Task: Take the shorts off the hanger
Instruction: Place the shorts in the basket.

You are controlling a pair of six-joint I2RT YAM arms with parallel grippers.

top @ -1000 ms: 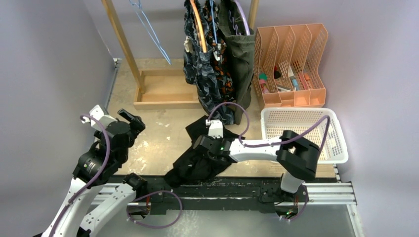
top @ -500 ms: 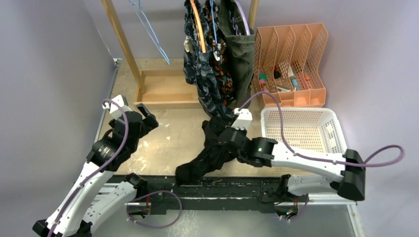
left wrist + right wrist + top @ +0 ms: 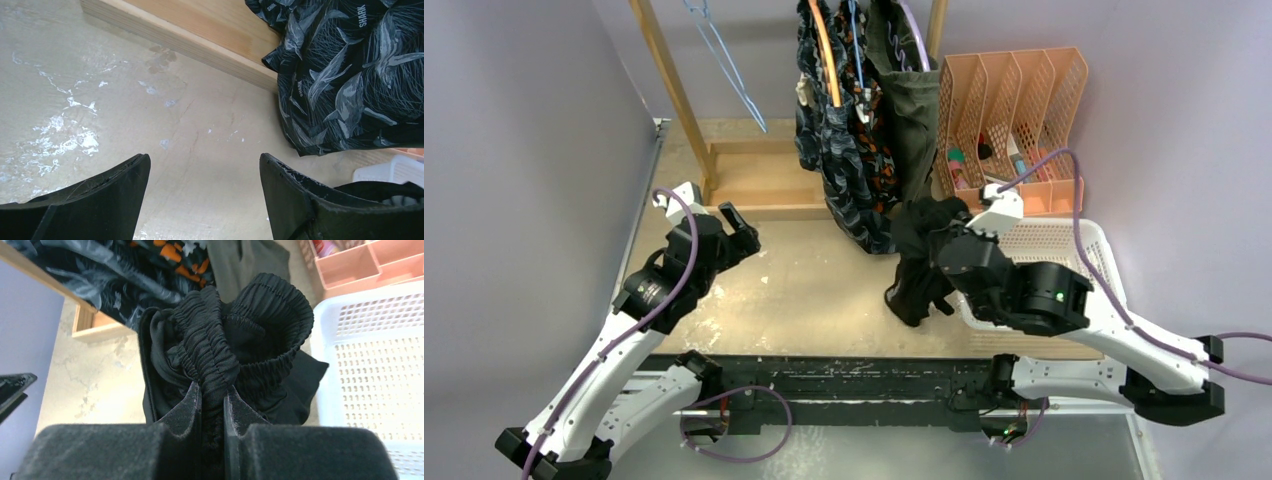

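My right gripper (image 3: 936, 238) is shut on the elastic waistband of the plain black shorts (image 3: 916, 275), which hang off the table beside the white basket (image 3: 1096, 250). In the right wrist view the bunched waistband (image 3: 215, 345) is pinched between my fingers (image 3: 189, 407). Three pairs hang on hangers on the wooden rack: the navy-black patterned shorts (image 3: 844, 170) (image 3: 350, 70), the orange-black-white shorts (image 3: 879, 150) (image 3: 175, 260) and the olive green shorts (image 3: 912, 110) (image 3: 247, 262). My left gripper (image 3: 736, 228) (image 3: 202, 170) is open and empty over bare table, left of the hanging shorts.
The wooden rack base (image 3: 759, 185) sits at the back centre, with an empty blue hanger (image 3: 729, 60) on the rail. An orange desk organiser (image 3: 1014, 130) with small items stands behind the basket. Purple walls close in both sides.
My right gripper has lifted the black shorts off the table and carried them right and back toward the basket. My left arm has reached forward and right toward the rack.
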